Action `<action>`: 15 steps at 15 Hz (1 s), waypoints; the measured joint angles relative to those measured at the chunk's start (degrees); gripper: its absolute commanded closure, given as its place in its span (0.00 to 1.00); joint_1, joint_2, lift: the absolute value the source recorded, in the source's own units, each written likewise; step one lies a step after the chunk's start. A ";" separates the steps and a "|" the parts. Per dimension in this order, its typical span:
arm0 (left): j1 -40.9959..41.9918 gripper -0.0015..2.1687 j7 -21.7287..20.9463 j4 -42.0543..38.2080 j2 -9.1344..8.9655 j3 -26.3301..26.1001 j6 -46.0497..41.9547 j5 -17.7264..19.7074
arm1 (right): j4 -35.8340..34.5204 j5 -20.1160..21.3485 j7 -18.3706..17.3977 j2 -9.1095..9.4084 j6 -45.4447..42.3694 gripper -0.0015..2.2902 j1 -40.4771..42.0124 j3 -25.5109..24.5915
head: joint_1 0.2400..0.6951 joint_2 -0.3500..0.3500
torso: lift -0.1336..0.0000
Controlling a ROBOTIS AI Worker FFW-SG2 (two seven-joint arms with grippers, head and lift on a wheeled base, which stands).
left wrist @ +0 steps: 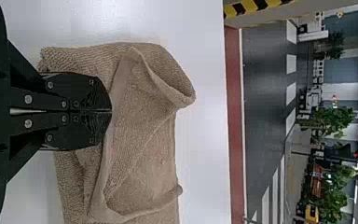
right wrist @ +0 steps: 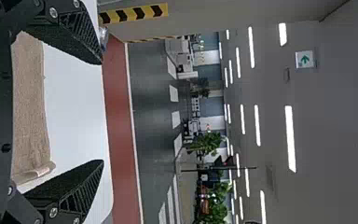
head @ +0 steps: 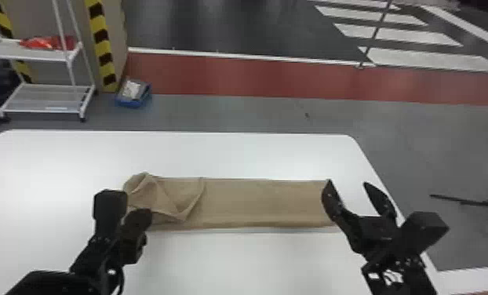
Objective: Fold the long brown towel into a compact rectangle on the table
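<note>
Saw a long brown terry towel lying crosswise on a white table, in a narrow strip. Found one rough turn at the left end: a loose flap laid back over the strip, with a slanting edge, a corner at the near side and a raised, open loop at the far side. Found the rest flat and fairly straight toward the right end.

Noted the left gripper at the crumpled end, with fingers pressed together; could not tell of any cloth caught beneath the tips. Noted the right gripper beside the flat right end, with fingers spread wide and holding nothing.

Judged the folding to be at an early stage, with only the left end begun and far from neat. Seemed to need smoothing and squaring of that flap first, then folding across of the long flat part, then a final tidying into a compact rectangle.
</note>
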 measured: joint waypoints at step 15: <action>-0.99 0.79 -0.90 0.00 0.00 -1.29 -1.56 0.48 | -0.36 -0.48 0.03 0.48 -0.30 0.06 0.61 -0.09 | 1.00 0.20 | 0.58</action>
